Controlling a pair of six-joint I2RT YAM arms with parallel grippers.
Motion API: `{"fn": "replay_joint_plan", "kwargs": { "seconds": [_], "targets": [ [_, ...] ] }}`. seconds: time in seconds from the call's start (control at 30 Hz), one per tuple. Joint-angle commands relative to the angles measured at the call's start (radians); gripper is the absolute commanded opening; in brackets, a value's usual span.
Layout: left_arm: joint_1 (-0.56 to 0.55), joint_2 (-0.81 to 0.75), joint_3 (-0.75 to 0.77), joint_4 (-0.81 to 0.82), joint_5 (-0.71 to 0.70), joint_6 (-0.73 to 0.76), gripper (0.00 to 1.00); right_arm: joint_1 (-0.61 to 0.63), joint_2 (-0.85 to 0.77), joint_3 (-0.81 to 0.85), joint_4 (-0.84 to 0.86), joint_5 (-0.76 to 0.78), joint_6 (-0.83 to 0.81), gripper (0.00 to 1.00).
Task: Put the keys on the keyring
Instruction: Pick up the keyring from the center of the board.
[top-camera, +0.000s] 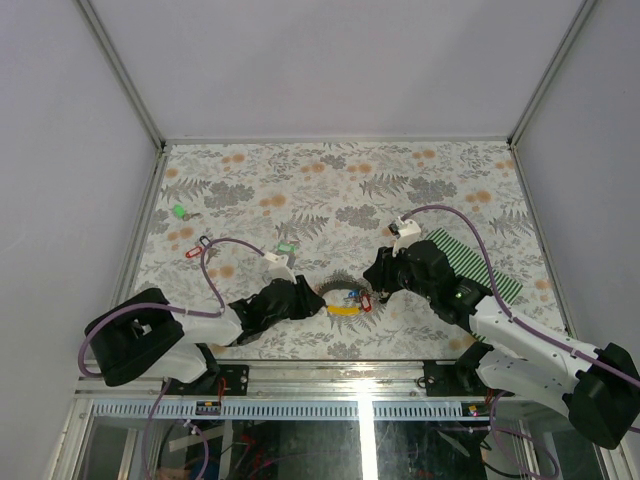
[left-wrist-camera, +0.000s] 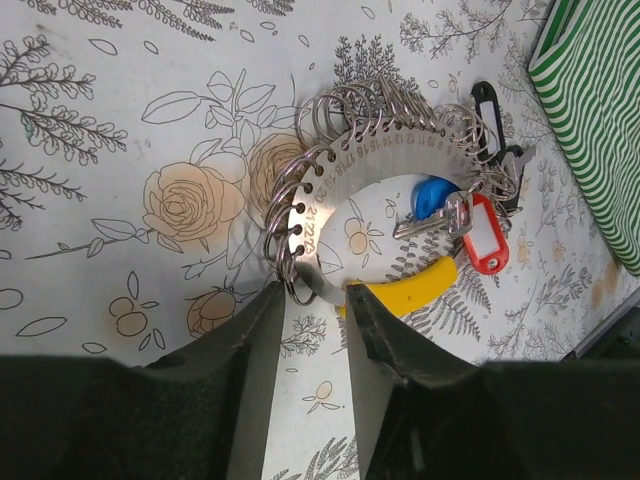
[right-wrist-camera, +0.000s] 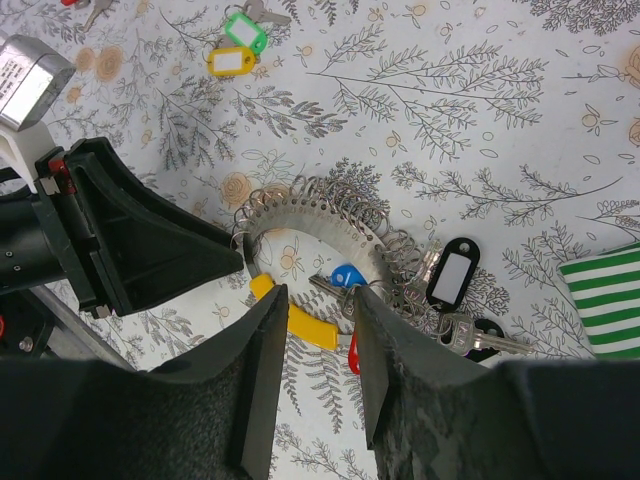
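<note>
The keyring (left-wrist-camera: 375, 160) is a curved metal band strung with many small split rings, with a yellow handle (left-wrist-camera: 420, 285); it lies near the table's front (top-camera: 335, 290). A blue-headed key (left-wrist-camera: 432, 195), a red tag (left-wrist-camera: 485, 235) and a black tag (left-wrist-camera: 486, 110) hang on it. My left gripper (left-wrist-camera: 315, 300) is closing on the band's end beside the handle. My right gripper (right-wrist-camera: 318, 310) is mostly shut, hovering over the yellow handle (right-wrist-camera: 305, 322) and the blue key (right-wrist-camera: 347, 275), holding nothing. Loose keys with green (top-camera: 180, 211), red (top-camera: 197, 250) and green (top-camera: 288, 246) tags lie to the left.
A green-and-white striped mat (top-camera: 480, 262) lies at the right, behind my right arm. Green (right-wrist-camera: 245, 30) and yellow (right-wrist-camera: 230, 62) tagged keys show far off in the right wrist view. The floral table has walls on three sides.
</note>
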Motion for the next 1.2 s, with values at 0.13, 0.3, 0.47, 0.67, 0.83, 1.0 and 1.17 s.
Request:
{"fn": "replay_joint_plan", "kwargs": {
  "seconds": [0.13, 0.3, 0.47, 0.67, 0.83, 1.0, 1.17],
  "targets": [
    [-0.013, 0.022, 0.005, -0.021, -0.050, 0.029, 0.28, -0.006, -0.010, 0.046, 0.013, -0.020, -0.001, 0.39],
    [-0.012, 0.031, 0.008, -0.022, -0.065, 0.036, 0.24, -0.006, -0.004, 0.047, 0.014, -0.026, 0.000, 0.39],
    [-0.013, 0.044, 0.014, -0.033, -0.089, 0.043, 0.18, -0.005, -0.002, 0.045, 0.014, -0.031, 0.002, 0.38],
    [-0.019, 0.039, 0.051, -0.072, -0.091, 0.095, 0.02, -0.006, 0.004, 0.046, 0.011, -0.038, 0.001, 0.38],
    [-0.033, -0.011, 0.113, -0.186, -0.134, 0.180, 0.00, -0.005, -0.001, 0.052, 0.005, -0.043, -0.009, 0.38],
    [-0.043, -0.078, 0.167, -0.296, -0.173, 0.284, 0.00, -0.005, -0.017, 0.044, 0.004, -0.036, -0.023, 0.38],
    [-0.049, -0.139, 0.186, -0.340, -0.175, 0.356, 0.00, -0.005, -0.025, 0.035, 0.004, -0.033, -0.031, 0.38]
  ]
}}
